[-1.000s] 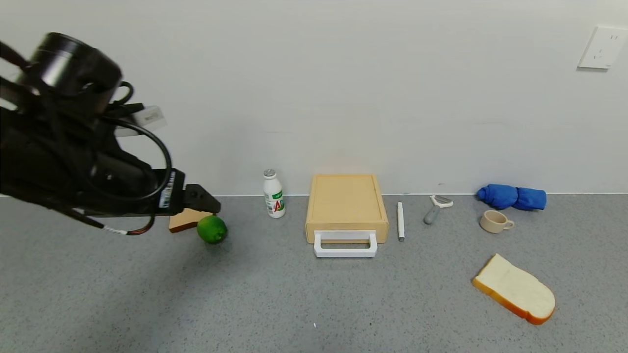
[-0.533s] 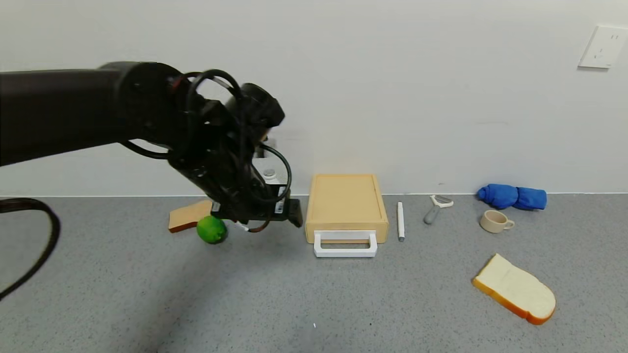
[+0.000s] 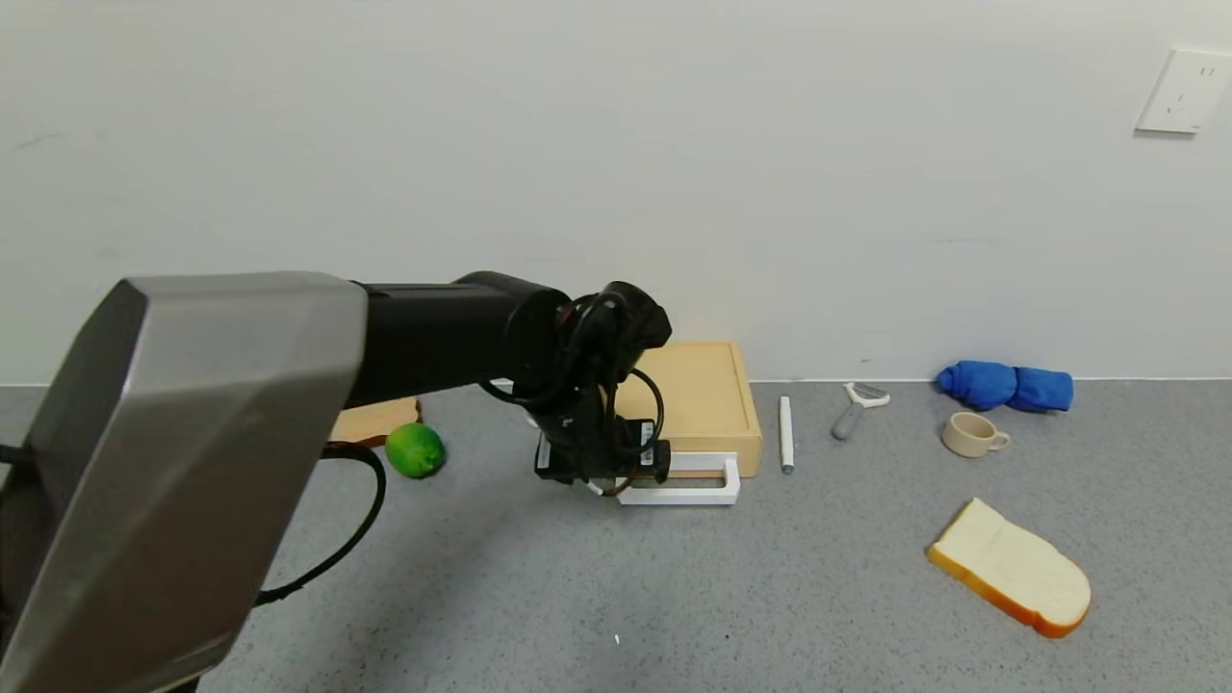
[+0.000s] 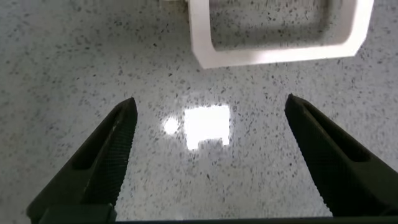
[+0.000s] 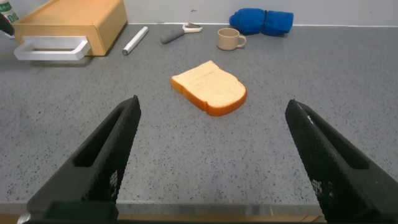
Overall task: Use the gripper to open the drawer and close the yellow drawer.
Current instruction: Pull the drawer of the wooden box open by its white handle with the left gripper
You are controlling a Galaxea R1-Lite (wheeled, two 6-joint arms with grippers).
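Observation:
The pale yellow-tan drawer box [image 3: 688, 395] sits against the back wall, its drawer pushed in and its white loop handle [image 3: 679, 498] sticking out in front. My left gripper [image 3: 602, 479] points down at the table just to the left of the handle's left end. In the left wrist view the gripper [image 4: 211, 106] is open and empty over bare table, with the handle [image 4: 273, 55] just beyond the fingertips. My right gripper [image 5: 214, 109] is open and empty, held level well above table height, short of the table's near edge at the right, out of the head view. The box [image 5: 68, 22] shows far off in its view.
A green lime [image 3: 415, 449] and a brown bread piece [image 3: 375, 419] lie left of the arm. Right of the box lie a white pen [image 3: 785, 433], a peeler [image 3: 855, 409], a beige cup [image 3: 972, 434] and a blue cloth [image 3: 1006, 387]. A bread slice [image 3: 1011, 568] lies front right.
My left arm has swung from the far left across the lime and down to the left end of the drawer handle. The drawer has not moved.

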